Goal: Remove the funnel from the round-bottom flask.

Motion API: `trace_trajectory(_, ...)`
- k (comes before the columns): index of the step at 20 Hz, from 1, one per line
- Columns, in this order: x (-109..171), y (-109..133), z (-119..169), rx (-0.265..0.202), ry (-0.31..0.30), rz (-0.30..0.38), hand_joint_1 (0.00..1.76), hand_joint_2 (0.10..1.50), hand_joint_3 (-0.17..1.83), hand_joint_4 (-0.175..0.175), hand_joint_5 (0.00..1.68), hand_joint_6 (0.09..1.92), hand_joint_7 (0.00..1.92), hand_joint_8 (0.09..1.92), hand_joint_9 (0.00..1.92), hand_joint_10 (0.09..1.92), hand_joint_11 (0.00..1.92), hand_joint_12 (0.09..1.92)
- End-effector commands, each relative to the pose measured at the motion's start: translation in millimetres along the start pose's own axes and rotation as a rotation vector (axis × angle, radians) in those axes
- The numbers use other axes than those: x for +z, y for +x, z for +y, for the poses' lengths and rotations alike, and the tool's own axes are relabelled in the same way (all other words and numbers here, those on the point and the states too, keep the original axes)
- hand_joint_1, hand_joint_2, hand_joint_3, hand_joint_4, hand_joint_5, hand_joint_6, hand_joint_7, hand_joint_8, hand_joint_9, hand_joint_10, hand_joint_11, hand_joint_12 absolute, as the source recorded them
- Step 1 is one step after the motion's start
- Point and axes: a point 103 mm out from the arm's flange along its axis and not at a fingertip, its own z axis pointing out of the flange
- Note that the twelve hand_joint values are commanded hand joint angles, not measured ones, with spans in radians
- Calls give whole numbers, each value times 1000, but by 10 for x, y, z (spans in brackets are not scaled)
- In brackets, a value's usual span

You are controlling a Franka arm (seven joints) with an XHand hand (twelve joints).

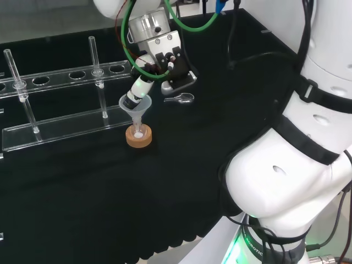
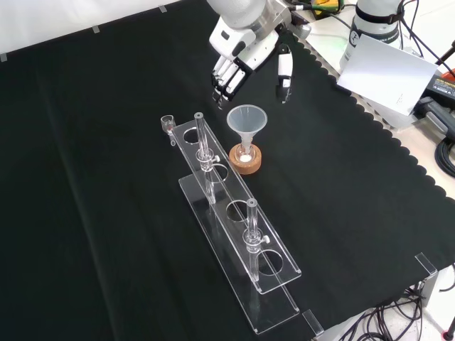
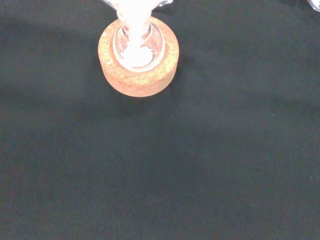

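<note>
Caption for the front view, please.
Open hand above a funnel seated in a flask on a cork ring.

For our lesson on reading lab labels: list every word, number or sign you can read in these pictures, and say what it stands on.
Funnel, round-bottom flask, cork ring, clear rack: no text on any of them.
Arm's base, head view: a curved strip of lettering, partly cut off, not readable.
White card, front view, top right: a faint mark, too small to read.
</note>
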Motion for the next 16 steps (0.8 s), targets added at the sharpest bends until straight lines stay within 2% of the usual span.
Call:
trace_trajectory(1, 8, 123, 78, -4, 13, -33, 456, 815, -80, -38, 47, 87, 0, 476, 87, 862, 217, 1500)
trace_trajectory(16, 158, 233, 258, -12, 22, -63, 436, 790, -71, -34, 0, 87, 0, 336, 29, 893, 209, 1515)
